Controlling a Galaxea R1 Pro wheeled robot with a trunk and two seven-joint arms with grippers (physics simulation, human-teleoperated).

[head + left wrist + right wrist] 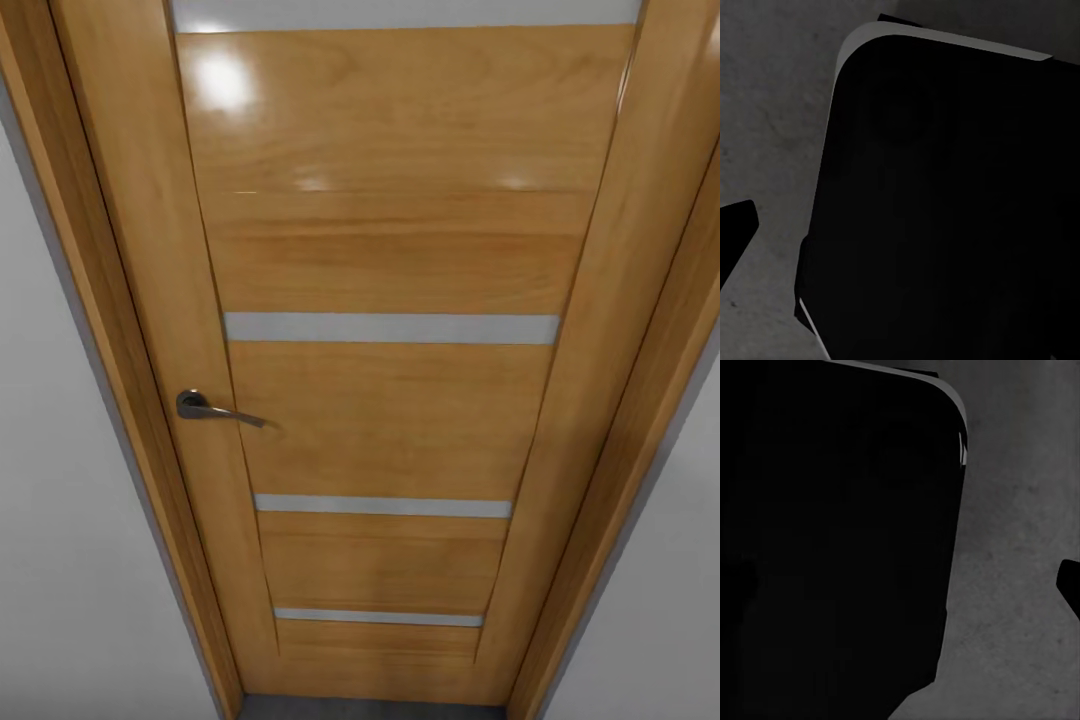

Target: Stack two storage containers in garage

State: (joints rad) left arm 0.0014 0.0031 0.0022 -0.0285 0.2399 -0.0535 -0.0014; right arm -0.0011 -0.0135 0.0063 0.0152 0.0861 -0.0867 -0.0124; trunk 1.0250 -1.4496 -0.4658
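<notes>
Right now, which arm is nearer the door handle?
Probably left: the door handle sits left of centre in the head view. Both wrist views face the concrete floor beside the dark base, so both arms seem lowered.

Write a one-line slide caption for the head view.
Robot facing a closed wooden panel door with horizontal frosted strips and a grey lever handle, white walls on both sides.
</notes>
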